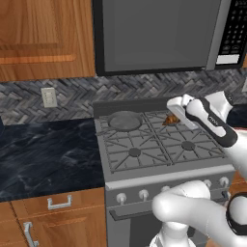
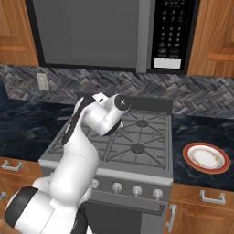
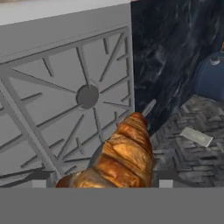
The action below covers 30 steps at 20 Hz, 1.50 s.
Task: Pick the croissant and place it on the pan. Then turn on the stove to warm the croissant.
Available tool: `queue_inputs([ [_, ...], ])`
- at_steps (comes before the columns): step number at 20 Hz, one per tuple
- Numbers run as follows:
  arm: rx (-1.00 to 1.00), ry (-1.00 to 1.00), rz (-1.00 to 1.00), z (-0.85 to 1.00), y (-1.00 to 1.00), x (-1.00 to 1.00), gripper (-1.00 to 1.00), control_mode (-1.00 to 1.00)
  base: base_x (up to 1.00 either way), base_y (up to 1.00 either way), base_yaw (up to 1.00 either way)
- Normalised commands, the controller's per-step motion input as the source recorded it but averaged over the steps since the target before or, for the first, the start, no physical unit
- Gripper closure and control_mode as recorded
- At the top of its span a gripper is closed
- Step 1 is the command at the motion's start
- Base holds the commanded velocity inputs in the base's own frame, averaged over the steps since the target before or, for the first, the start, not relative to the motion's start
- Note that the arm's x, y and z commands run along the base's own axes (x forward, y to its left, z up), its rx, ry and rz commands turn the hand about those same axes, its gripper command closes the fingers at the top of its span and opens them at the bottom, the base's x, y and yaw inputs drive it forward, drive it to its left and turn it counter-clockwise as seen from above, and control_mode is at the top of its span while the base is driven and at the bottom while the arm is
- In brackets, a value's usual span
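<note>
My gripper [image 1: 172,116] hangs over the back of the stove [image 1: 140,152], above the gap between its two rear burners. It is shut on the croissant [image 1: 171,119], a small orange-brown pastry. In the hand view the croissant [image 3: 120,157] fills the space between the two fingertips [image 3: 40,177]. The pan [image 1: 124,120], a round grey skillet, sits on the rear left burner, to the left of the gripper. In the hand view the pan's grey edge [image 3: 97,156] and thin handle [image 3: 148,107] peek out from behind the croissant, beside a burner grate [image 3: 87,96].
A grey microwave [image 1: 159,34] hangs above the stove. Round knobs [image 1: 144,194] line the stove's front. Dark stone counter [image 1: 43,154] runs to the left. On the right counter lies a white plate with an orange-red rim [image 2: 205,157]. A blue vessel [image 3: 211,78] stands near the backsplash.
</note>
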Motion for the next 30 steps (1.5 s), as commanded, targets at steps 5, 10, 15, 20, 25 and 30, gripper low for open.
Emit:
queue_inputs([
  [5,0.02,0.17,0.00,-0.01,0.52,0.36,1.00,-1.00,0.00,0.00,0.00],
  [10,0.00,0.07,0.00,-0.05,0.44,0.41,1.00,-1.00,0.00,0.00,0.00],
  [15,0.00,0.01,-0.02,-0.12,0.29,0.30,1.00,-1.00,0.00,0.00,0.00],
  [20,0.00,0.00,-0.02,-0.13,0.22,0.29,1.00,-1.00,0.00,0.00,0.00],
  [25,0.00,0.01,0.00,-0.13,0.12,0.29,1.00,-1.00,0.00,0.00,0.00],
  [30,0.00,0.02,0.00,-0.06,0.08,0.30,1.00,-1.00,0.00,0.00,0.00],
])
